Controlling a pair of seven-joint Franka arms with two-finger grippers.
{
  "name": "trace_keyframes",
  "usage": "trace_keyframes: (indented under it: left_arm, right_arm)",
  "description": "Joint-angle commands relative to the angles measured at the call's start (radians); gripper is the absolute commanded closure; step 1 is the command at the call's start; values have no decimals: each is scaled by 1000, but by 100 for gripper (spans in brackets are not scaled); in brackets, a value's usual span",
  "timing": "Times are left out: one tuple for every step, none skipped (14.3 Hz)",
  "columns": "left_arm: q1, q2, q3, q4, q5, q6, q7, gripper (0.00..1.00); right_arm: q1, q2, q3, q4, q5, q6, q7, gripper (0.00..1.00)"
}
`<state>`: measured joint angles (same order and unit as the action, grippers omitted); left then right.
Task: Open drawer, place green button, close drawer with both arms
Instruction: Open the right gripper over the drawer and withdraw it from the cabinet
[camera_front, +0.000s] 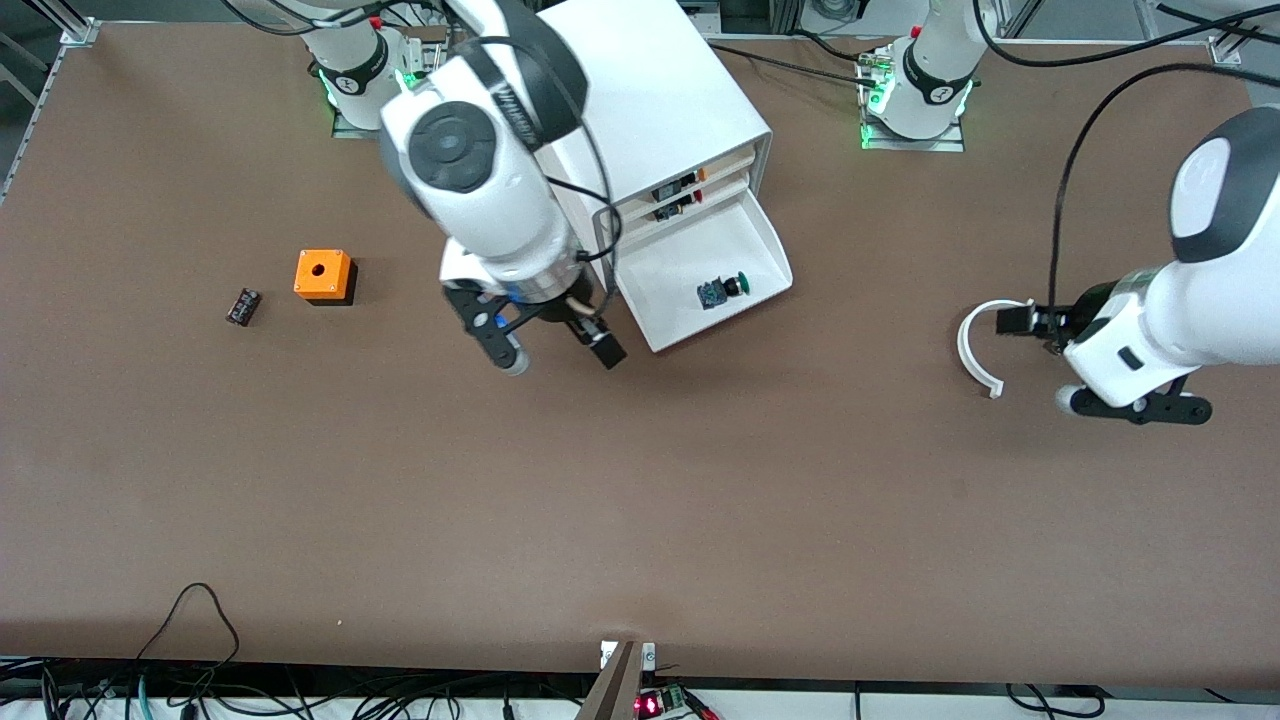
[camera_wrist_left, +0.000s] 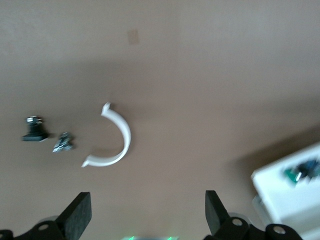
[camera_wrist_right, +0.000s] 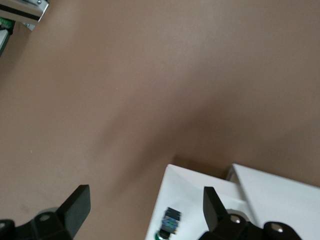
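My right claw (camera_front: 550, 350) hangs spread and empty over the table (camera_front: 640, 500), just beside the open drawer's front corner; my own forearm blocks much of the white cabinet (camera_front: 680, 110) in the front view, so I cannot make out how its upper drawers sit where they meet my wrist. The drawer (camera_front: 760, 245) stands pulled out, and the button (camera_front: 724, 289) lies inside it on its side, green cap toward the left arm's end of the table. From my right wrist the button (camera_wrist_right: 170, 223) is cut off at the frame's edge, only its base plain. My left claw (camera_front: 1035, 322) waits spread, empty, over the table near a white curved clip (camera_front: 972, 350); its fingertips (camera_wrist_left: 80, 212) show in its wrist view, with two small dark parts (camera_wrist_left: 35, 131) too blurred to name. An orange box (camera_front: 322, 275) and a small black part (camera_front: 243, 306) lie toward the right arm's end.
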<state>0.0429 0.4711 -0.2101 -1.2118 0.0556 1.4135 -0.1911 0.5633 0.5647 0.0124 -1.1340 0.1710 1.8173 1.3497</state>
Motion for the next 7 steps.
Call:
trace_keyframes:
  left_arm:
    - [-46,3,-2,-116,-42,161,-225,0]
    - [-73,3,-2,-156,-42,218,-287,0]
    - [-92,3,-3,-201,-42,276,-347,0]
    - [-100,3,-6,-242,-42,336,-390,0]
    - [-127,0,-11,-294,-42,408,-440,0]
    - [-150,-2,-12,-337,-40,473,-503,0]
    - [-178,0,-12,-385,-37,545,-569,0]
  right_arm:
    - [-126,-77,11,-58,53,-106,-276,0]
    - [-157,-100,-6,-82,51,-113,-332,0]
    - [-163,-123,-38,-117,45,-108,-381,0]
    - [-161,-150,-75,-156,45,-110,-470,0]
    - [-161,-182,-103,-209,45,-108,-582,0]
    - [-161,-225,-135,-267,41,-107,-677,0]
    - [-161,-270,-170,-324,39,-101,-773,0]
